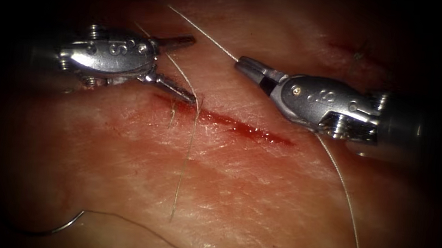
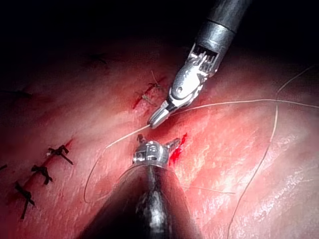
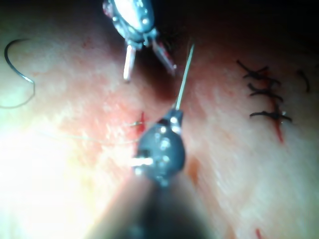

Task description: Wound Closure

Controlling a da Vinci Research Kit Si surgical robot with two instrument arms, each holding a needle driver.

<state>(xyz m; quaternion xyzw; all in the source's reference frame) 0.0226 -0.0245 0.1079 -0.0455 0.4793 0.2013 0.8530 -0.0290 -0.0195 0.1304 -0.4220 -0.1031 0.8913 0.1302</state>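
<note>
The right gripper (image 1: 243, 65) is clenched on the thread (image 1: 203, 32) just past the cut's right half, its shaft reaching in level from the right. The left gripper (image 1: 188, 68) stands spread wide and grasps nothing; one finger points up and away, the other rests its tip by the left end of the cut (image 1: 232, 124), where the thread enters the tissue (image 1: 235, 197). Its shaft comes in level from the left. The needle (image 1: 59, 227) lies free on the tissue, well apart from both and near the lower left, not in the flesh. I judge thread handling is in hand; next calls for the free gripper to take hold.
</note>
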